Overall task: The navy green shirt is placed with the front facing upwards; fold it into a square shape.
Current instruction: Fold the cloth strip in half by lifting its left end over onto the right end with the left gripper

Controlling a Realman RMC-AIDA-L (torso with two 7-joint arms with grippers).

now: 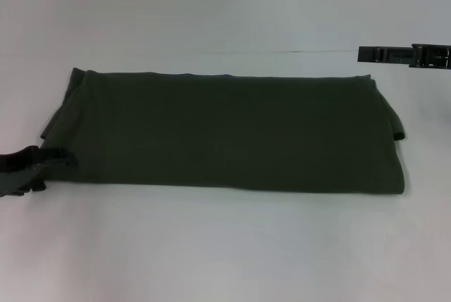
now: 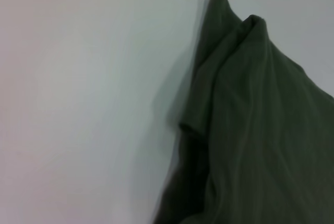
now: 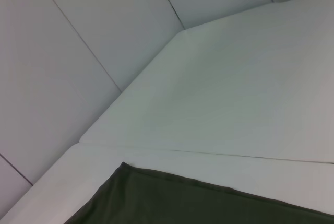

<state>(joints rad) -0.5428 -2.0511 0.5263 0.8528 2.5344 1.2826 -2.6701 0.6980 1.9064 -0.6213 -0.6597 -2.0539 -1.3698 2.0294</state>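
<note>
Both arms end in black, blocky pincer [image 1: 60, 158] hardware

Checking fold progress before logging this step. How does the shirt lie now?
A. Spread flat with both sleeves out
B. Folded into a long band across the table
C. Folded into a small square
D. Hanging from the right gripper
B: the shirt lies as a long wide band on the table, sleeves tucked in, chest lettering hidden.

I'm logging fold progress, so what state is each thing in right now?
navy green shirt: folded into a long band, flat on the table, lettering hidden.
left tool: at the shirt's left end, low at the table.
right tool: raised beyond the shirt's far right corner, clear of the cloth.
</note>
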